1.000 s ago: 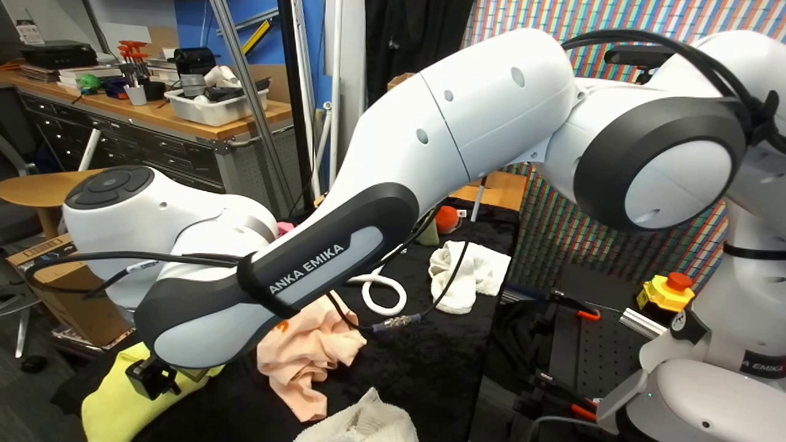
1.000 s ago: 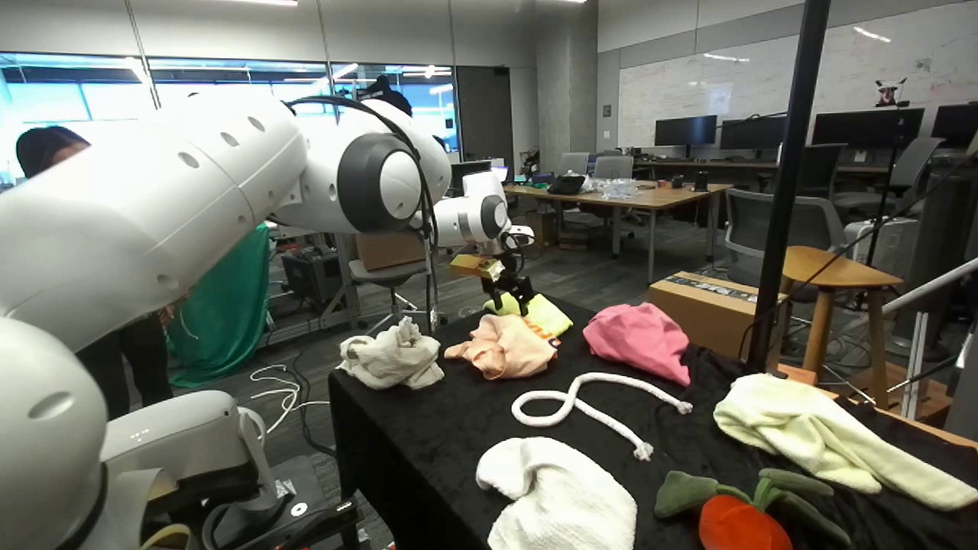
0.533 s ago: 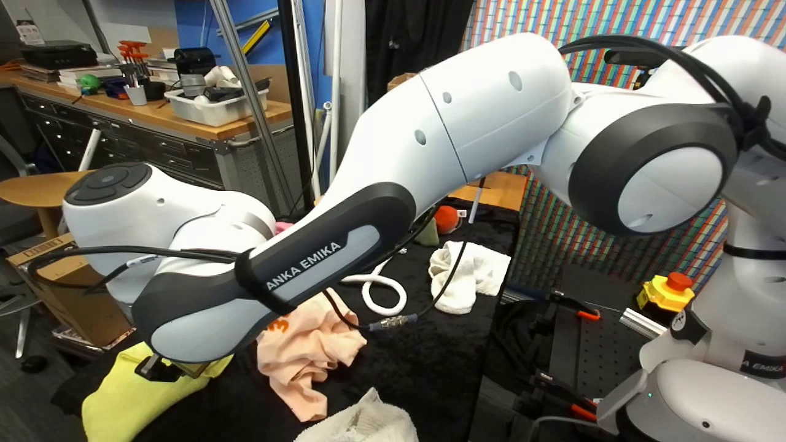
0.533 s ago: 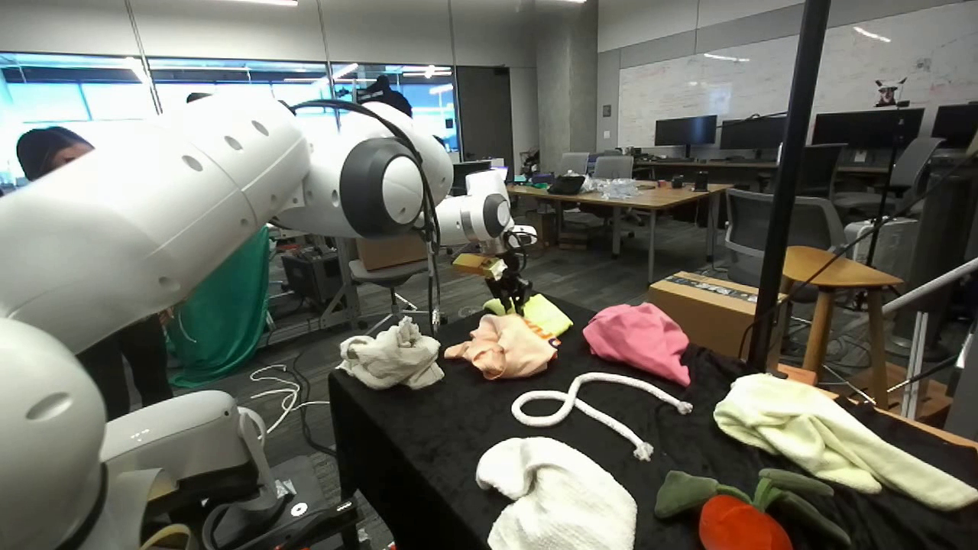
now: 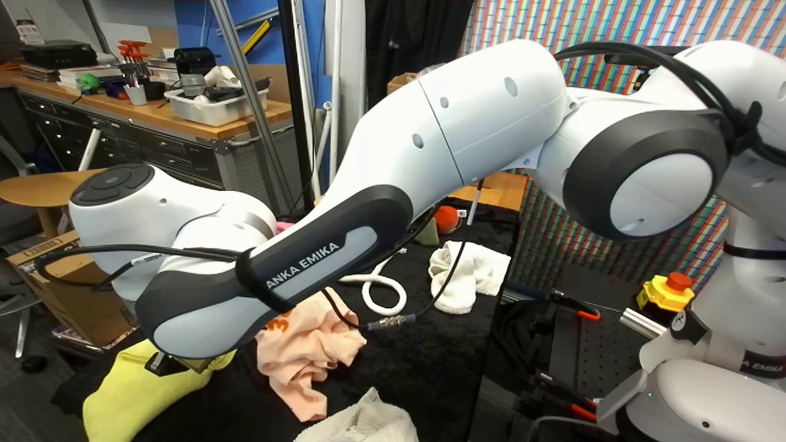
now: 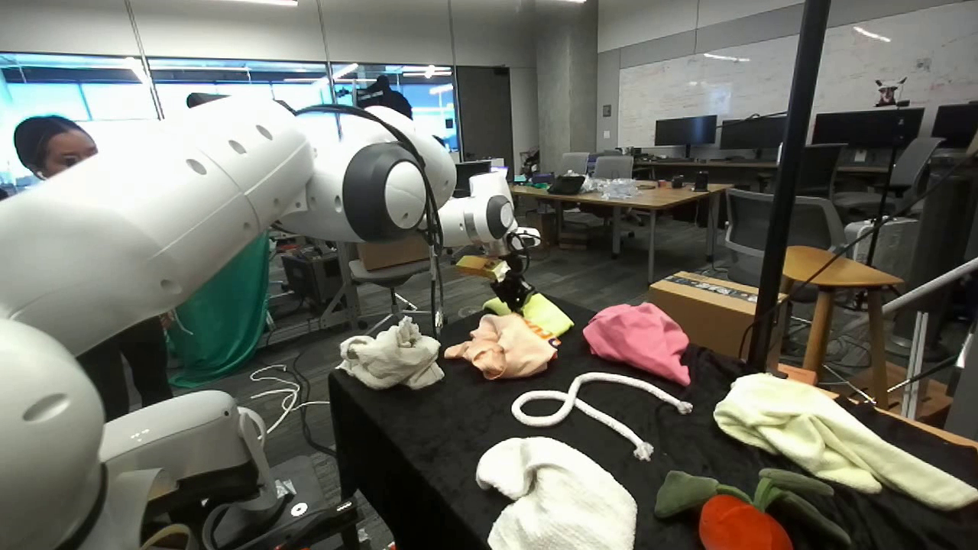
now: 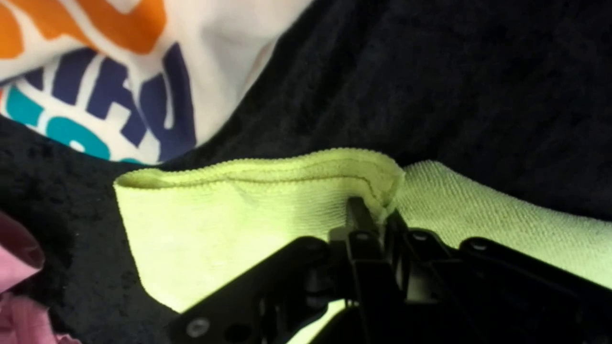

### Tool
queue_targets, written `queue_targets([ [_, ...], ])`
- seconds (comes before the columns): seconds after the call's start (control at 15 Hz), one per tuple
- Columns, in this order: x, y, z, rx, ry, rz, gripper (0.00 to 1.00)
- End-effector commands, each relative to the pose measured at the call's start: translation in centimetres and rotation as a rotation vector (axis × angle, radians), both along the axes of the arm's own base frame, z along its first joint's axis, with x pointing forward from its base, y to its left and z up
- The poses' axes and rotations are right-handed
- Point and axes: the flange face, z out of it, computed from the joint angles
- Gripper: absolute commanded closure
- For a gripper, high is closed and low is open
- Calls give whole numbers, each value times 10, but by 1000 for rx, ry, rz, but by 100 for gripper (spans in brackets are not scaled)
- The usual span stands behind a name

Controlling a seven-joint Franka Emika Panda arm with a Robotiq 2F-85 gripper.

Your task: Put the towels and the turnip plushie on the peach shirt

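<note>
- Closest to my wrist camera I had the gripper (image 7: 375, 210), standing at the bottom of the frame, its jaws clamped on a fold of the yellow-green towel (image 7: 215, 229).
- That towel ran across the middle of the wrist view, stitched hem uppermost, and lay on the black-draped table (image 7: 454, 95).
- Above it, the peach shirt (image 7: 229, 62) filled the upper left, printed in orange, navy and teal; in both exterior views I saw it crumpled near that towel.
- The pink cloth (image 7: 19, 315) poked into the lower left; in an exterior view it sat mounded right of the shirt.
- In an exterior view the grey-white towel (image 6: 391, 355) was bunched left of the shirt, by the table's edge.
- Farther from the jaws, the white rope (image 6: 548, 419) curled into a loop near the middle of the frame.
- The white towel (image 6: 565, 496) lay folded over itself at the lower middle.
- The pale yellow towel (image 6: 810, 435) stretched toward the right edge.
- Below it, at the lower right, the turnip plushie (image 6: 745, 527) rested well apart from the shirt, its red-orange body cut by the bottom edge.
- Beyond the table, right of centre, I made out a cardboard box (image 6: 710, 313).
</note>
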Motion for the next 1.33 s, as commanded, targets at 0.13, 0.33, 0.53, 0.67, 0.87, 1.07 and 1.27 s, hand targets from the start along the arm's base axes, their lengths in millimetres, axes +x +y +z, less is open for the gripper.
queue_targets([
  [0.13, 11, -12, 42, -9, -53, -66, 88],
  [0.33, 13, -22, 74, -5, -88, -108, 89],
  [0.53, 11, -39, 109, 5, -120, -166, 89],
  [0.67, 4, -53, 129, 21, -133, -204, 88],
  [0.87, -9, -73, 159, 32, -140, -253, 90],
  [1.07, -27, -91, 187, 51, -150, -276, 90],
  [1.27, -49, -110, 213, 63, -179, -305, 90],
])
